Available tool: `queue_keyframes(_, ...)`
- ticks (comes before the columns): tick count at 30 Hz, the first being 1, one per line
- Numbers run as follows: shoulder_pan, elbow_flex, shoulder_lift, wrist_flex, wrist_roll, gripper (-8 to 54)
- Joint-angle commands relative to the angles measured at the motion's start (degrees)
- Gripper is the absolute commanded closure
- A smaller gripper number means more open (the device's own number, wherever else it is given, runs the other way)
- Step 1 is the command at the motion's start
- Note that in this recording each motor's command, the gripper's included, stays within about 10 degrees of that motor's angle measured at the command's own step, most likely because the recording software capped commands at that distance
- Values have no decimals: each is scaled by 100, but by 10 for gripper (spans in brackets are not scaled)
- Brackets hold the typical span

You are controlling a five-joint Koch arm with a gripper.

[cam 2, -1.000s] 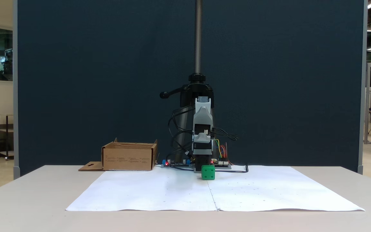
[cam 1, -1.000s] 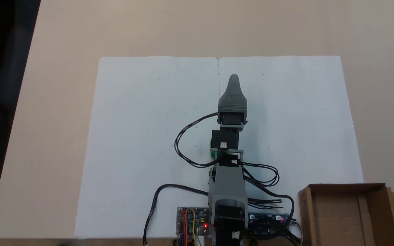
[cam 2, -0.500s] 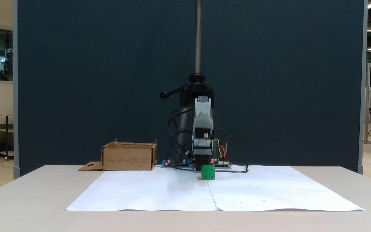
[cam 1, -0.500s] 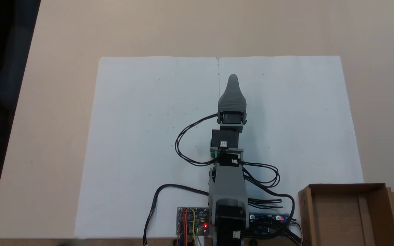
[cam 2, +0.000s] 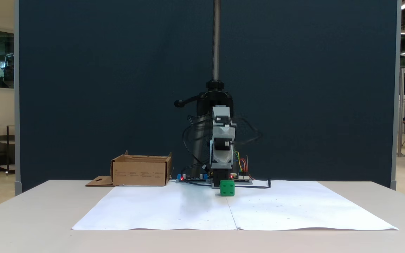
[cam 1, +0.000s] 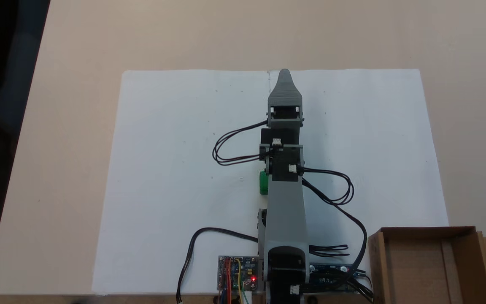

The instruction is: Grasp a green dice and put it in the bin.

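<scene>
The green dice (cam 1: 263, 182) lies on the white paper, half hidden under the left edge of the grey arm (cam 1: 285, 211) in the fixed view from above. From the front, the green dice (cam 2: 227, 188) stands on the paper just ahead of the arm's base. The gripper (cam 1: 284, 75) reaches out over the paper's far edge, well beyond the dice and above it. Its jaws lie one over the other and only one tip shows. From the front the gripper (cam 2: 223, 135) is blurred and raised. The bin (cam 1: 426, 231) is an empty cardboard box beside the base; the front view shows the bin (cam 2: 141, 171) at the left.
Circuit boards (cam 1: 236, 273) and looping black cables (cam 1: 331, 198) lie around the arm's base. A white paper sheet (cam 1: 175, 169) covers the middle of the beige table. A black clamp and pole (cam 2: 216, 95) stand behind the base, before a dark blue partition.
The arm has stretched out from its base, and the gripper has moved toward the paper's far edge. The cables swung with it. The dice has stayed in place.
</scene>
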Motion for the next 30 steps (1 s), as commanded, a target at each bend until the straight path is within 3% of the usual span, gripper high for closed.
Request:
queue_keyframes(1,-97,-510,536,930,237,15)
queue_keyframes(23,-70,-4017,-1354,6548,1063,14)
queue_keyframes(30,-167,-4017,-1116,7532,1063,15)
